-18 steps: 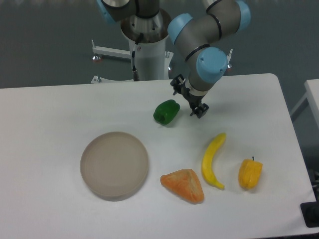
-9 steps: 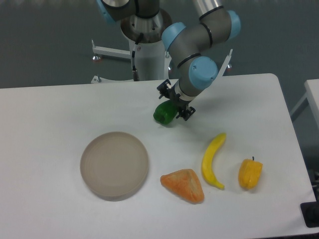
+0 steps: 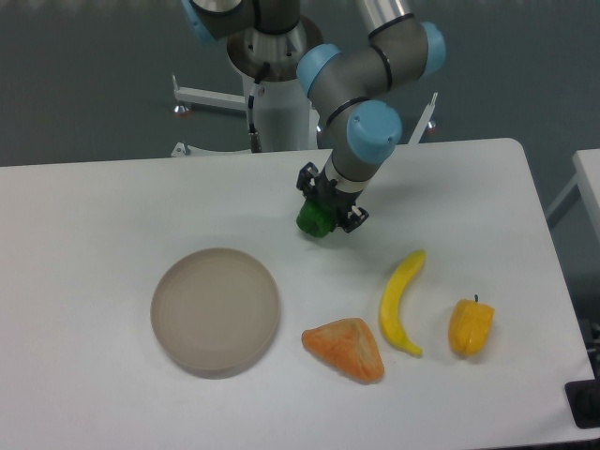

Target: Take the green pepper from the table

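Observation:
The green pepper [image 3: 312,221] lies on the white table [image 3: 112,206], behind the middle, mostly covered by my gripper; only its lower left part shows. My gripper [image 3: 331,200] has come down over it, one black finger at the pepper's upper left and the other at its lower right. The jaws stand open around the pepper, which still rests on the table.
A round beige-grey plate [image 3: 216,311] sits front left. An orange wedge-shaped piece [image 3: 345,349], a banana [image 3: 400,302] and a yellow-orange bell pepper [image 3: 471,326] lie in front and to the right of the gripper. The robot base [image 3: 278,94] stands behind the table.
The gripper moved left from beside the green pepper to over it and lowered, its fingers now straddling it. The pepper has shifted slightly to the right.

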